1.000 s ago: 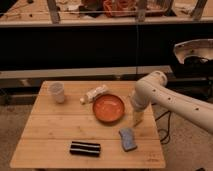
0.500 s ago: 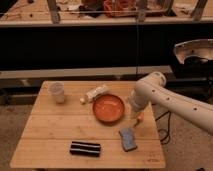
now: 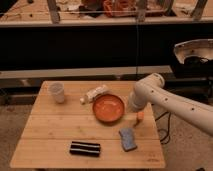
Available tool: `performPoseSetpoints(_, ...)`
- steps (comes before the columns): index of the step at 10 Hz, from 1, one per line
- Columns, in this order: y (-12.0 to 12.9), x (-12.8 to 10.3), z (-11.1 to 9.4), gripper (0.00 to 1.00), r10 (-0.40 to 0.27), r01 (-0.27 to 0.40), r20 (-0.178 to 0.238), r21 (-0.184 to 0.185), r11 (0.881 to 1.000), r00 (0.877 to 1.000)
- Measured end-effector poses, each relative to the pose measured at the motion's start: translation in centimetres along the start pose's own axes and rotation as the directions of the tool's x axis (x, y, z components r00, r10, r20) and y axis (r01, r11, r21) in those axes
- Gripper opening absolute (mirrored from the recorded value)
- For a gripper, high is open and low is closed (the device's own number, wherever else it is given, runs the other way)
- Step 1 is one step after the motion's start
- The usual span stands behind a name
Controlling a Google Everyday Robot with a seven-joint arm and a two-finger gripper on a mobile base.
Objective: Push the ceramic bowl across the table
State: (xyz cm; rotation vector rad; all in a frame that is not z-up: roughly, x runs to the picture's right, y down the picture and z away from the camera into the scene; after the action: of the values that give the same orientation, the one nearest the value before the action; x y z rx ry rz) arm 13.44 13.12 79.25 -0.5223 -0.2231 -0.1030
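The ceramic bowl (image 3: 108, 108) is wide, shallow and glossy orange-red, and sits right of centre on the pale bamboo table (image 3: 50, 130). My white arm reaches in from the right, bending down over the table's right side. The gripper (image 3: 134, 110) hangs at the bowl's right rim, close beside it; I cannot tell whether it touches. A small orange bit (image 3: 140, 116) shows just below the gripper on the table.
A translucent plastic cup (image 3: 57, 92) stands at the back left. A white bottle (image 3: 95, 93) lies behind the bowl. A blue sponge (image 3: 128, 138) lies near the front right, and a black striped bar (image 3: 84, 148) near the front edge.
The arm's lower end has stayed almost in place. The bowl has not visibly moved.
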Motion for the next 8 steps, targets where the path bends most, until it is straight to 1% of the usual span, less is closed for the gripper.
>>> performPoseSetpoints(3, 0.3, -0.6, 1.9, 0.04, 0.002, -0.002, 0.011, -0.014, 1.000, 1.000)
performPoseSetpoints(5, 0.5, -0.9, 2.4, 0.04, 0.005, -0.005, 0.014, -0.022, 1.000, 1.000)
performPoseSetpoints(8, 0.9, -2.1, 3.3, 0.04, -0.003, 0.004, 0.016, -0.037, 0.999, 1.000)
